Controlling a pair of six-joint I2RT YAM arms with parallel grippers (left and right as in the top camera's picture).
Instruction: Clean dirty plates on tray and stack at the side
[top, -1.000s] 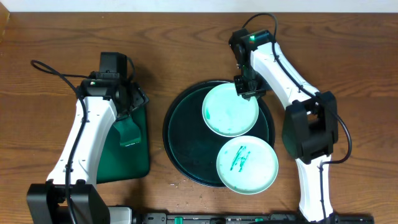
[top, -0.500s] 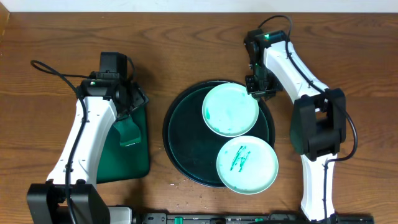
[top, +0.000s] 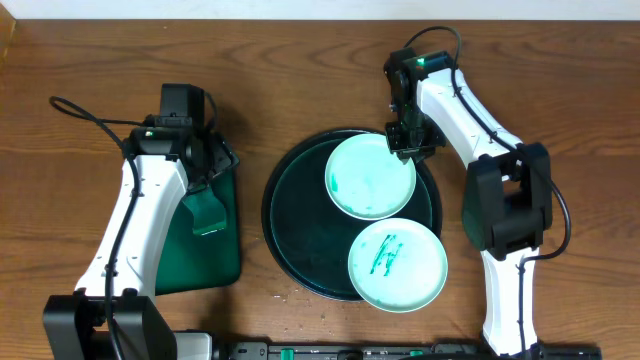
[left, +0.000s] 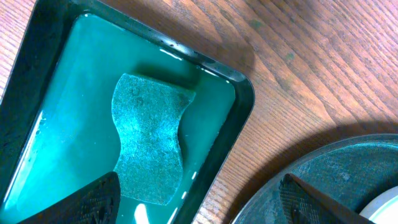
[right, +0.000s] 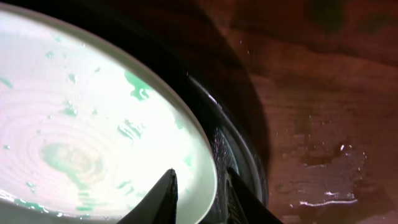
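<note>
Plate closest to the right gripper (right: 200, 199), the far plate (right: 93, 118), is lying with its rim between the two fingers; whether they are pinching it or merely straddling it I cannot tell from so close a view. It is carrying pale green smears and sitting on the round tray (top: 290, 215), just beside the near plate (top: 397, 265), which is showing dark green streaks. Nothing is standing stacked at the side yet. The left gripper (left: 199, 202) is hovering spread and empty over the sponge (left: 149, 146) soaking in its basin (left: 37, 81), so I judge both plates are awaiting wiping.
</note>
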